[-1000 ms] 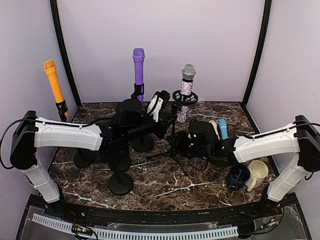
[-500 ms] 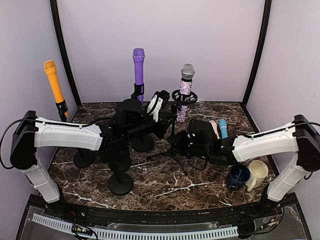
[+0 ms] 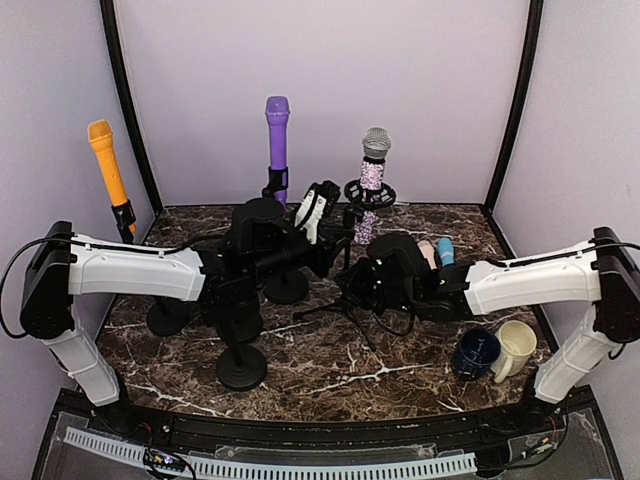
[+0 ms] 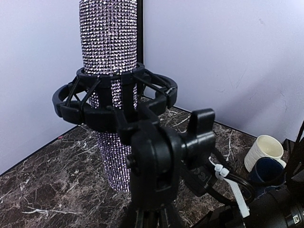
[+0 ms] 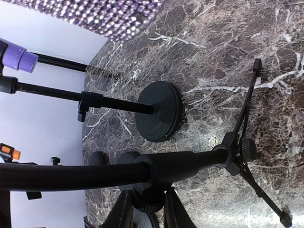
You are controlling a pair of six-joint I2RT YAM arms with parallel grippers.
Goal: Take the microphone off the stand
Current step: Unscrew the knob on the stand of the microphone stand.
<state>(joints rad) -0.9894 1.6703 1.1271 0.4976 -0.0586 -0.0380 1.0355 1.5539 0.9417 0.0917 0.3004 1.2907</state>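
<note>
Glitter microphone (image 4: 111, 42): upright at the far centre of the table (image 3: 330, 375), silver mesh head on top. Its body passes down through the shock mount (image 4: 71, 97), so it is not yet out.
Shock mount: black double ring with elastic cords, carried on the tripod stand (image 5: 190, 164).
Tripod stand: black pole, legs spread on the dark marble top, just near of the microphone.
Left gripper (image 3: 325, 203): closed, raised beside the mount on its left. Its own camera looks straight at the stand's joint, and what the fingers bear on cannot be told.
Right gripper (image 5: 147, 194): low at the stand from the right, fingers set narrow, with the pole crossing at their tips. Whether they pinch it cannot be told.
Purple microphone (image 3: 277, 130): far, left of centre, upright on a round-base stand.
Orange microphone (image 3: 106, 160): far left, tilted on its stand.
Blue mug (image 3: 476, 352) and cream mug (image 3: 516, 345): near right, touching.
</note>
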